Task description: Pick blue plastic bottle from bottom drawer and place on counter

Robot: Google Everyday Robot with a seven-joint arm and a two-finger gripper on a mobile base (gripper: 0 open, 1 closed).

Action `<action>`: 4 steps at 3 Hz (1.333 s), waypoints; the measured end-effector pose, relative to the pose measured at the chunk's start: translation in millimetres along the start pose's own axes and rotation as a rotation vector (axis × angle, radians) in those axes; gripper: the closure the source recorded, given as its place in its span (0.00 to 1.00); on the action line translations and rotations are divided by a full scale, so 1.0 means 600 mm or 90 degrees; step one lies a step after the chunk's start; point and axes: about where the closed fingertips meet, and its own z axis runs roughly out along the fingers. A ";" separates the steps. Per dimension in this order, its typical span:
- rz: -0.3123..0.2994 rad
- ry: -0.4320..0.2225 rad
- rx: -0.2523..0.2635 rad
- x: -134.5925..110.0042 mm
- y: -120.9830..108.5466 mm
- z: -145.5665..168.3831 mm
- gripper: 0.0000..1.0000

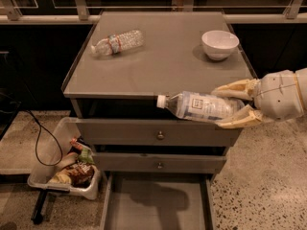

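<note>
You are holding the blue plastic bottle (pixel 201 107) sideways, cap pointing left, just in front of the counter's (pixel 168 66) front edge and above the open bottom drawer (pixel 158 200). The gripper (pixel 219 108) is clamping its base end between both fingers. The pick looks done and the placing is not. You are facing bare counter between the ribbed clear bottle (pixel 117 42) and the white bowl (pixel 219 43), and the front rim likely needs clearing first.

At the cabinet's front right, my smooth cream-coloured gripper (pixel 218 108) clasps the glossy clear-bluish plastic bottle (pixel 201 107); I see the flat grey counter (pixel 163 56) as matt, the small round drawer knob (pixel 160 135) as shiny metal.
</note>
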 end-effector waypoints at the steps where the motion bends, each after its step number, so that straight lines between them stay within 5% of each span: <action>1: 0.001 -0.010 0.009 0.000 -0.003 0.006 1.00; 3: 0.064 -0.061 0.146 -0.013 -0.164 0.024 1.00; 4: 0.096 -0.074 0.169 -0.023 -0.228 0.044 1.00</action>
